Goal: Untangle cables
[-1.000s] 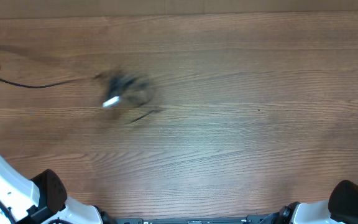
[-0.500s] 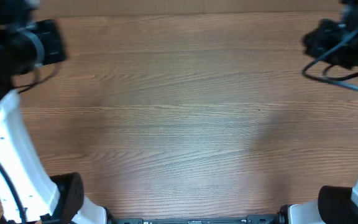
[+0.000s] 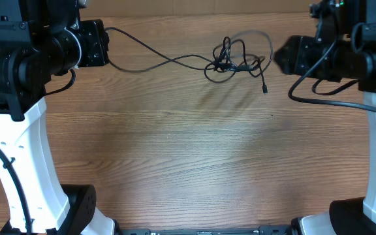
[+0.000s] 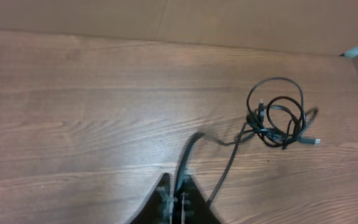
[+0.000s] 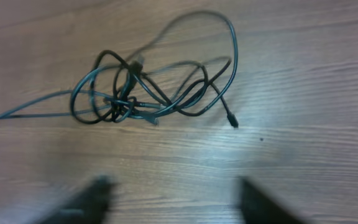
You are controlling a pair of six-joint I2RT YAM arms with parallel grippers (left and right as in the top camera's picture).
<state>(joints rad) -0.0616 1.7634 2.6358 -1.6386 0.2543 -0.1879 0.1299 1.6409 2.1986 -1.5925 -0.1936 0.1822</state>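
Cables knotted at desk far centre, one strand leading left. Left gripper jaws clamped on strand end; right gripper jaws apart, empty. Untangling barely begun; knot intact.

Thin black cables form one loose knotted tangle.

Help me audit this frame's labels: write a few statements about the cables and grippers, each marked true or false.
1. The left gripper is shut on a strand of the cables. True.
2. The right gripper grips the cables. False: its jaws stand open, holding nothing.
3. Seen from overhead, the bunched part of the cables sits between the two grippers. True.
4. The cables lie fully separated. False: they are looped together in one knot.
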